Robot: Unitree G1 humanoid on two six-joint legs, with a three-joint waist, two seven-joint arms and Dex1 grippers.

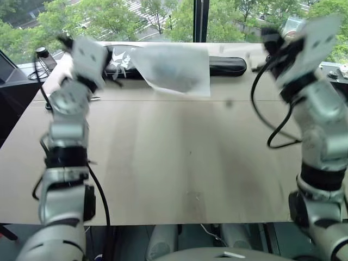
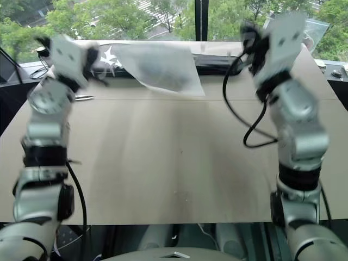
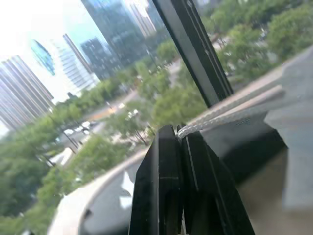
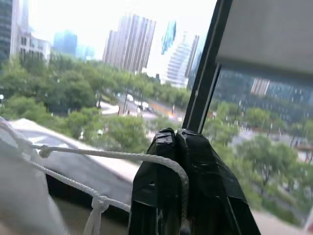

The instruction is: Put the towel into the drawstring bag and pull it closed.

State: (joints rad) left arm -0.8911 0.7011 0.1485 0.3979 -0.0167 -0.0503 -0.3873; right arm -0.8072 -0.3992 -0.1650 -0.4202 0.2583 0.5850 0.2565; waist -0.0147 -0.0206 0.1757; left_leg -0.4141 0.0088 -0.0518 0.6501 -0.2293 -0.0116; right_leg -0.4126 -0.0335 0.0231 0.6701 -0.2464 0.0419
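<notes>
- Your left gripper (image 3: 177, 134) is up in the air at the table's far left, fingers pressed together with a white cord (image 3: 230, 110) pinched between the tips. You can see it clearly from the left wrist, the cord running off to the side toward the bag.
- Your right gripper (image 4: 177, 134) is raised on the far right side, also clamped tight, with another white cord (image 4: 112, 156) looped over its fingertip and a knot hanging further along.
- The drawstring bag (image 1: 174, 68) hangs between your two grippers, lifted off the table (image 1: 174, 163) and stretched out by the cords, over the far part of the tabletop.
- Through the thin fabric you can make out a darker bluish lump in the bag's middle; that looks like the towel (image 1: 176, 73), though it's blurry so you can't see any detail.
- Behind the bag, a long black case (image 1: 225, 66) with white lettering lies along the table's far edge, by the window.
- A black cable (image 1: 269, 117) dangles off your right arm.
</notes>
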